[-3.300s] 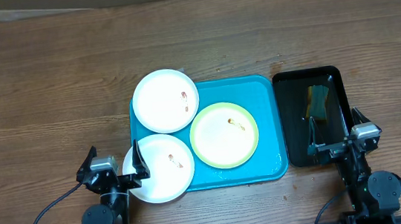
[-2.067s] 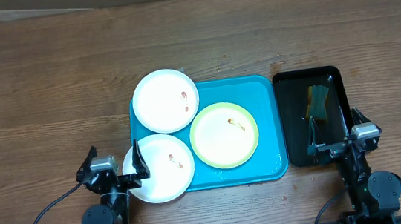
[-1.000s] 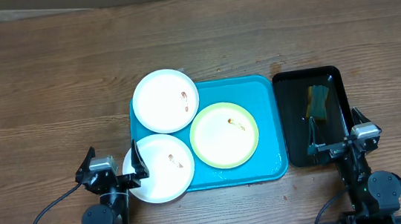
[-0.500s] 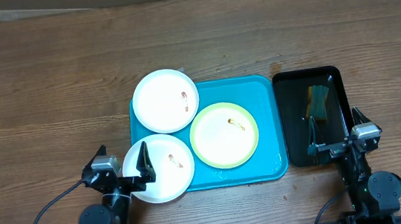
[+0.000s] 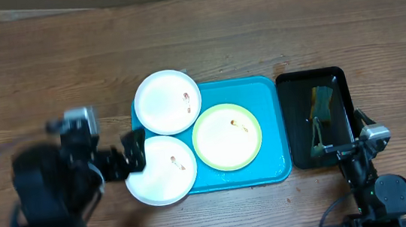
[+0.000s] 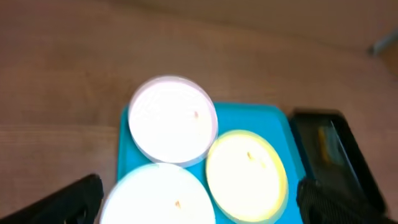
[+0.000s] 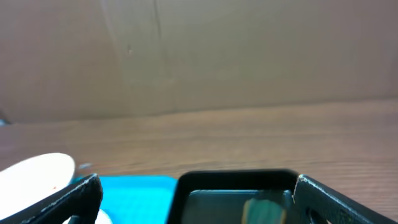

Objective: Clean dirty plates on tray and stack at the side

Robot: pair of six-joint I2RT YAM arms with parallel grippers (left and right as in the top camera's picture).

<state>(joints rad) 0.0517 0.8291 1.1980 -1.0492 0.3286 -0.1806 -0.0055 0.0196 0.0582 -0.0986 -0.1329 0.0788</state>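
Note:
Three dirty plates lie on the turquoise tray: a white plate at the back left, a white plate at the front left overhanging the rim, and a yellow-green rimmed plate in the middle. Each has a small red-brown smear. My left gripper is blurred, raised by the front white plate's left edge, open and empty. In the left wrist view my left gripper looks down on the back white plate, front white plate and yellow-green plate. My right gripper is open, held up at the black tray's front.
A narrow black tray stands right of the turquoise tray and holds a green-yellow sponge. The right wrist view shows my right gripper, the black tray, the sponge and wooden table beyond.
My left arm has risen from its rest pose and turned, blurred with motion. The right arm has barely shifted. The plates have not moved.

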